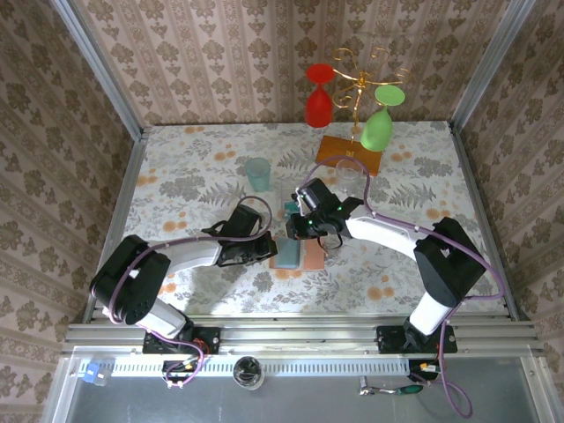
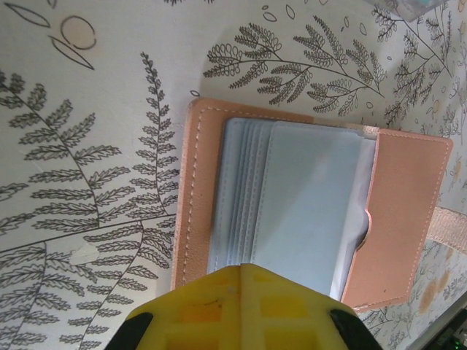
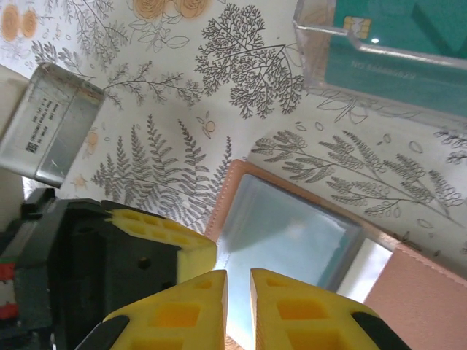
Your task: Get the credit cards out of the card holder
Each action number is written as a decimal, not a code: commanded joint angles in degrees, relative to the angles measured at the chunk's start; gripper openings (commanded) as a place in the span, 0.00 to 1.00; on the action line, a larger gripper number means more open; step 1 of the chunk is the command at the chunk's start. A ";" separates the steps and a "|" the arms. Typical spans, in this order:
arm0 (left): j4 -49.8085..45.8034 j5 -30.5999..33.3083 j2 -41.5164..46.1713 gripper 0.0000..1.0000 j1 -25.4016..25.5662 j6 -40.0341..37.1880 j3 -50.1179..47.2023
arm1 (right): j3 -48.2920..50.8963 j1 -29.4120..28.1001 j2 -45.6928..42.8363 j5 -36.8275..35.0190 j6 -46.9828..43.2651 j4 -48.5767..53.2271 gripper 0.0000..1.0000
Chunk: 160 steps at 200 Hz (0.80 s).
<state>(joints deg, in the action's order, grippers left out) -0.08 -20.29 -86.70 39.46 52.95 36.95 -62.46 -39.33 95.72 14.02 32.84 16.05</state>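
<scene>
The card holder (image 1: 300, 256) lies open and flat on the floral table between both arms, tan rim around grey-blue pockets (image 2: 306, 197). My left gripper (image 2: 242, 268) is shut, its yellow tips resting on the near edge of the stacked pockets. From the other side my right gripper (image 3: 238, 281) hovers low over the same pockets (image 3: 292, 233), its jaws a narrow gap apart with nothing between them. No card edge is visible in the pockets. One teal credit card (image 3: 387, 58) with a chip lies just beyond the holder, in a clear plastic box.
A teal tumbler (image 1: 257, 174) stands behind the holder at left. A glass rack on an orange wooden base (image 1: 348, 152) carries a red glass (image 1: 319, 101) and a green glass (image 1: 377, 130). Patterned walls enclose the table.
</scene>
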 commanded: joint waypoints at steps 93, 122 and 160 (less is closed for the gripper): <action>-8.11 4.44 3.78 0.02 0.34 -2.90 2.04 | 2.20 -0.92 -1.06 0.79 5.75 -1.63 0.17; -8.43 3.75 2.61 0.02 -0.49 -3.88 2.27 | 1.81 -1.16 -0.81 -0.03 5.37 -0.76 0.17; -5.65 1.76 0.66 0.02 -0.44 -3.64 1.64 | 2.39 -1.25 -0.98 -0.04 6.00 -1.20 0.17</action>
<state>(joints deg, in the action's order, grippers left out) -6.17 -17.34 -84.60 39.18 50.70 37.82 -60.99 -40.18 95.72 14.39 37.80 14.92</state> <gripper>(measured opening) 0.050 0.170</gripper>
